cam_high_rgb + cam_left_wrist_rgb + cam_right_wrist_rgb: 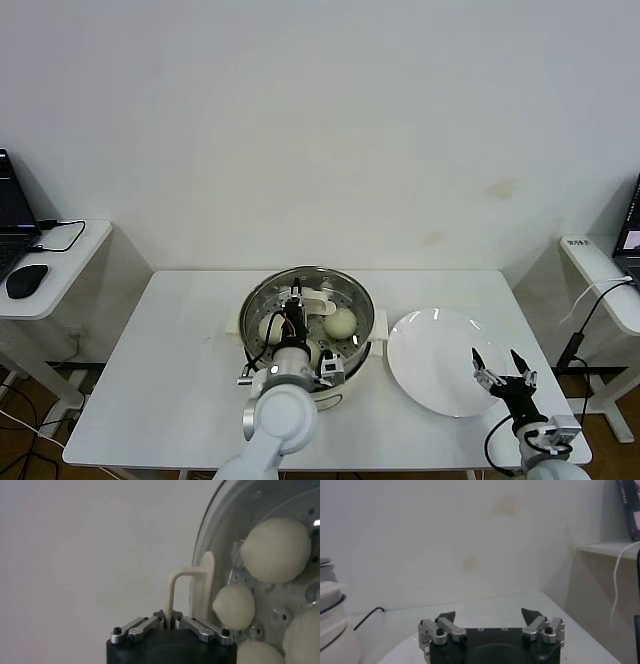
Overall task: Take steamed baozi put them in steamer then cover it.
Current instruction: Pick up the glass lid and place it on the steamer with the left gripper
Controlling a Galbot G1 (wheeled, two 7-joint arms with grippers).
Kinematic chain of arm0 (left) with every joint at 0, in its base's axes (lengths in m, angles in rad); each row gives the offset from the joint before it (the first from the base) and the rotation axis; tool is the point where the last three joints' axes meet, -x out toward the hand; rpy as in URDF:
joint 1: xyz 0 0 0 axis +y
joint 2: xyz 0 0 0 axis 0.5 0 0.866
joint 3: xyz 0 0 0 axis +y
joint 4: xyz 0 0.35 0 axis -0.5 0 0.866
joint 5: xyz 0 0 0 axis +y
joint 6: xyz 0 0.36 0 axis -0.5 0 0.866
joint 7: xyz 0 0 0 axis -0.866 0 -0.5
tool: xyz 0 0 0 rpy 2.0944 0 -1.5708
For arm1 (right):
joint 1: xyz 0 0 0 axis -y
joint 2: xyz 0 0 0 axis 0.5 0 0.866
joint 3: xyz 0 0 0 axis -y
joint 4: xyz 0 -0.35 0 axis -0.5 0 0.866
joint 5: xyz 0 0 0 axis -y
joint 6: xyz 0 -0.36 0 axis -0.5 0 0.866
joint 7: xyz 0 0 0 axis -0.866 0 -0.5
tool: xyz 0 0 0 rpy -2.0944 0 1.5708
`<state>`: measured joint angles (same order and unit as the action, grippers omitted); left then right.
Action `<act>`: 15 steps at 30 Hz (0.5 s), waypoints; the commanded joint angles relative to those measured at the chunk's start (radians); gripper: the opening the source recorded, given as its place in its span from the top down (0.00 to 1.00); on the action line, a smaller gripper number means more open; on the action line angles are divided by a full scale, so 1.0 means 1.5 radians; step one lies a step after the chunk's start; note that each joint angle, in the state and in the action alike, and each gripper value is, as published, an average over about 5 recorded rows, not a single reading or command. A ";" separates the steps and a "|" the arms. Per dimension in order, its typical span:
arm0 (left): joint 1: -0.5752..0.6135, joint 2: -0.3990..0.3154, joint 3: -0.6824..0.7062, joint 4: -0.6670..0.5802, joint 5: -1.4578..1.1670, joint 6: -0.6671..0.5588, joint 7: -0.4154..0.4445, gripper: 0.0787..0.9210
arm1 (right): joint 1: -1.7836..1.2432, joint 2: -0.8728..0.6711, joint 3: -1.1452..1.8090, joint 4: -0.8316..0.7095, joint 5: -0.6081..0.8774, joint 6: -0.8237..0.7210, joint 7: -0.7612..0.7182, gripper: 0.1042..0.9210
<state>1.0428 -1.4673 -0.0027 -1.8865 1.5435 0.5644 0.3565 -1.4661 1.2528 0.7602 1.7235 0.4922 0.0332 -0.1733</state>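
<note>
**Setting the lid square on the steamer**

Nearest the robot, the left hand (292, 345) is pressed together on the cream handle (186, 587) of the glass lid (220, 540), and holds it over the steamer (308, 345) at the middle of the white surface (170, 350). In the left wrist view the handle stands upright between the fingers, and the buns (276, 550) show through the glass, 4 of them by that view, lying on the perforated tray. In the head view only some of the buns can be picked out, 1 plainly (341, 322). Whether the lid's rim already sits all the way round on the pot's rim cannot be told from these views.

To do this step well, I judge the lid should be kept level and centred on the pot, then brought straight down until the metal rim seats evenly. The grip should be let go only once the lid rests on its own, and the hand lifted straight up so the handle is not dragged sideways.

To the right, the right hand (504, 370) waits with its fingers spread, hovering at the near edge of the white plate (430, 350), which holds nothing and lies just beside the steamer.

Farther off, a side table on the left carries a laptop (12, 215) and a mouse (26, 281).

No brand, label or writing can be read on the steamer, lid or plate.
</note>
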 commanded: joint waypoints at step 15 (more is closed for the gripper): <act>-0.001 0.001 -0.002 0.023 0.015 -0.021 -0.011 0.92 | -0.003 0.002 0.003 -0.004 -0.003 0.005 -0.002 0.12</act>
<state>1.0390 -1.4638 -0.0074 -1.8569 1.5636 0.5374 0.3395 -1.4704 1.2557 0.7628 1.7173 0.4870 0.0401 -0.1759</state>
